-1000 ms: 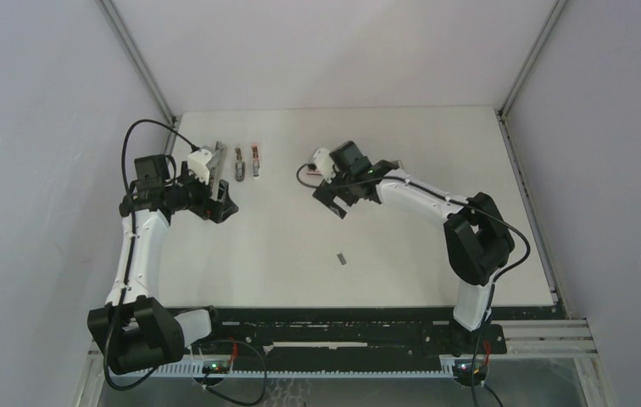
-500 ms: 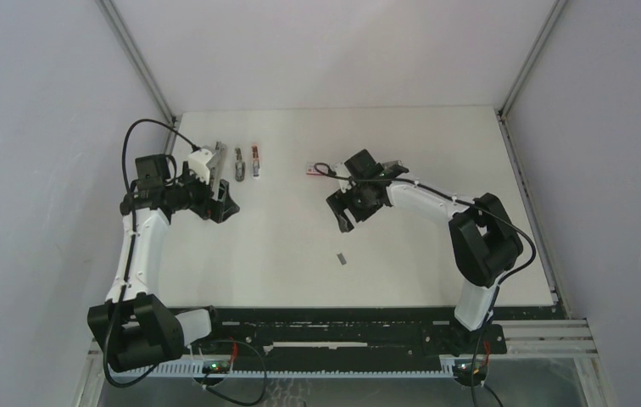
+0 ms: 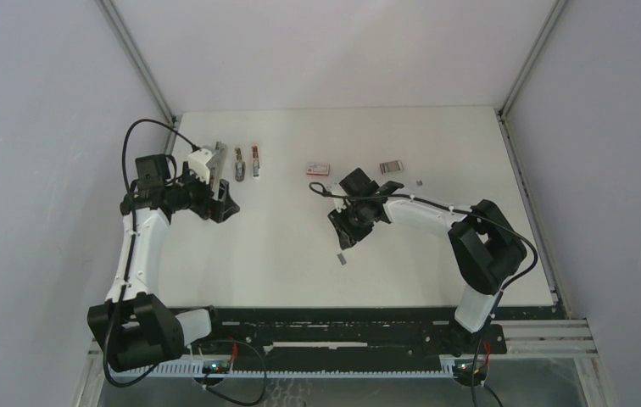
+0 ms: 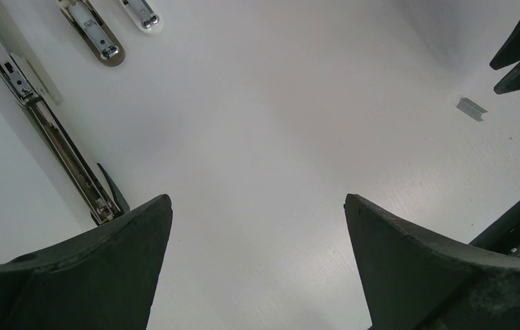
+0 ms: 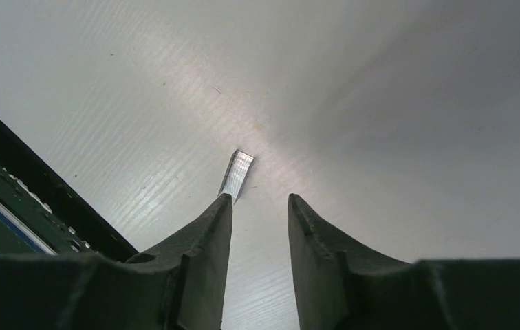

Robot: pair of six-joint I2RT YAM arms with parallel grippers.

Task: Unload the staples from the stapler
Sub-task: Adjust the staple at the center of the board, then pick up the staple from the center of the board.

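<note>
The stapler (image 3: 205, 161) lies opened at the back left, its metal rail (image 4: 58, 144) bare in the left wrist view. My left gripper (image 3: 222, 203) (image 4: 257, 206) hovers just beside it, open and empty. A short grey strip of staples (image 3: 342, 258) (image 5: 236, 174) (image 4: 471, 108) lies alone mid-table. My right gripper (image 3: 347, 239) (image 5: 261, 199) hangs low just behind the strip, pointing at it. Its fingers stand a narrow gap apart with nothing between them, and the left fingertip (image 5: 224, 201) almost reaches the strip's near end.
Two small metal stapler pieces (image 3: 238, 163) (image 3: 255, 161) lie right of the stapler. A flat red-and-white box (image 3: 320, 169) sits at the back middle, with a small grey item (image 3: 391, 165) and a tiny piece (image 3: 419, 181) to its right. The table's near edge shows as a dark rail (image 5: 30, 199).
My right gripper has moved from beside the red-and-white box toward the near side, down to the staple strip, and its jaws have narrowed. The left arm has not moved.
</note>
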